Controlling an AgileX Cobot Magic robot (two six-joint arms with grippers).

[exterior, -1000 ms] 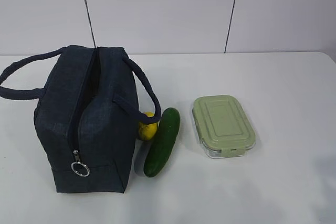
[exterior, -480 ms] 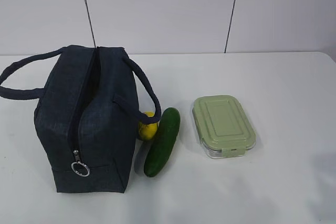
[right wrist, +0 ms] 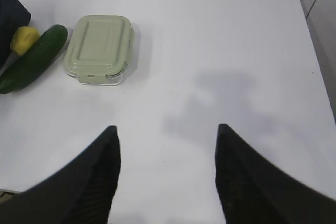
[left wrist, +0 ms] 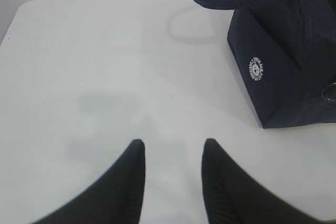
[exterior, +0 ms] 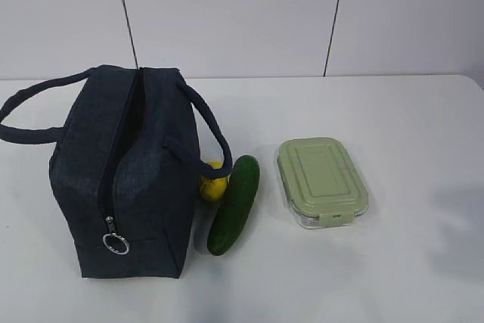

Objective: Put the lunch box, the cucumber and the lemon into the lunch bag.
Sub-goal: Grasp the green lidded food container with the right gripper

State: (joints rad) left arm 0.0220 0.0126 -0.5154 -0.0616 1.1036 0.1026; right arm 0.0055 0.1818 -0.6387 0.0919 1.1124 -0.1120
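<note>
We hover both claws, left claw (left wrist: 173, 148) and right claw (right wrist: 167, 132), apart, empty. Pale-green-lidded clear lunch box (exterior: 321, 181), dark green cucumber (exterior: 234, 203), yellow lemon (exterior: 212, 181) on white table (exterior: 408, 126) beside navy fabric lunch bag (exterior: 125, 172). Nothing packed; next, we judge, bag opening.

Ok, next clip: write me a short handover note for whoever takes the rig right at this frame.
Left gripper: open, empty, above bare table left of the lunch bag.
Right gripper: open, empty, above bare table right of the lunch box.
Bag stands on the table's left side, its zipper pull at the near lower end. Lemon sits between bag and cucumber; the closed lunch box lies apart, right of the cucumber.
Done: nothing packed.
Left: lunch box, cucumber and lemon all go into the bag.
</note>
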